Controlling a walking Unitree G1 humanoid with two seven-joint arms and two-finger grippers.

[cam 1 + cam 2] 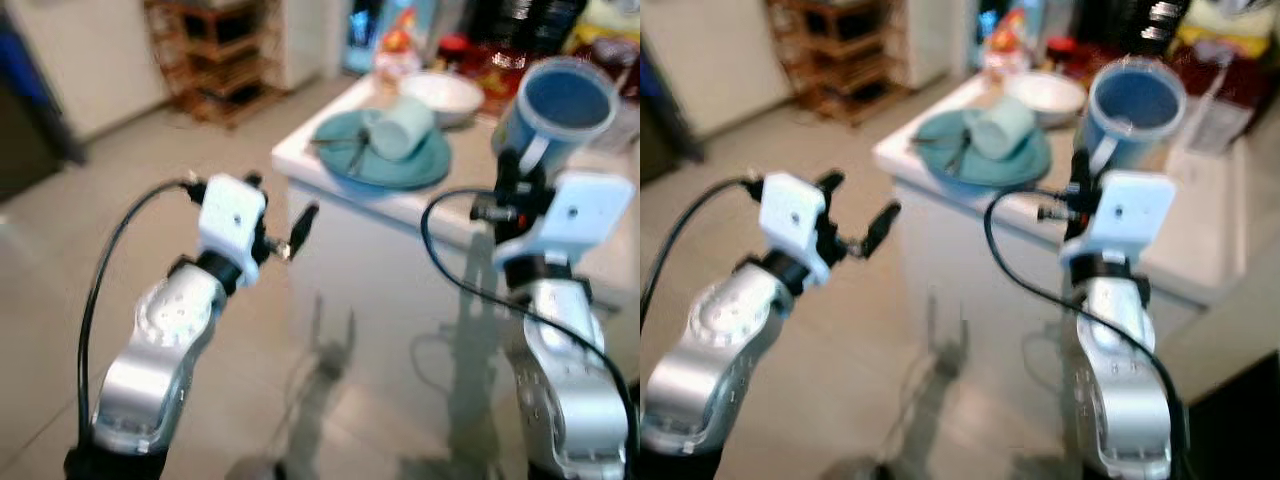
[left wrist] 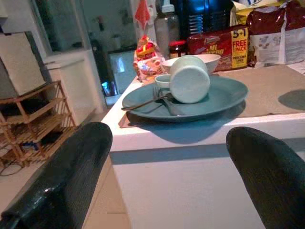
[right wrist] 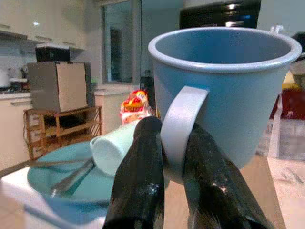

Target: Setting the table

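While the right gripper (image 3: 171, 157) holds the blue mug (image 1: 553, 108) upright above the near edge of the tabletop (image 1: 400, 205), its jaws are pinching the pale handle (image 3: 180, 129) from both sides, one black finger on each flank of the loop. The mug looks like glazed ceramic: stiff, fairly heavy for so narrow a hold, smooth enough to slip and likely to chip or crack if it drops onto the hard surface. A grip on the handle alone lets the body swing, so it should probably be carried level and lowered gently. The handle is the natural place to hold it; the rim or wall would be too wide and slick for such thin fingers.

The left gripper (image 1: 300, 230) hovers in front of the tabletop's side with its jaws spread wide and nothing between them. On the tabletop a teal plate (image 2: 224, 95) carries a pale green cup (image 2: 189, 80) lying on its side and a fork (image 2: 145, 102) resting across it. A white bowl (image 1: 445, 95) stands just behind the plate, with snack packets (image 2: 217, 40) and a jar (image 2: 176, 47) further back. The blue mug hangs well apart from the plate, towards the robot's right.
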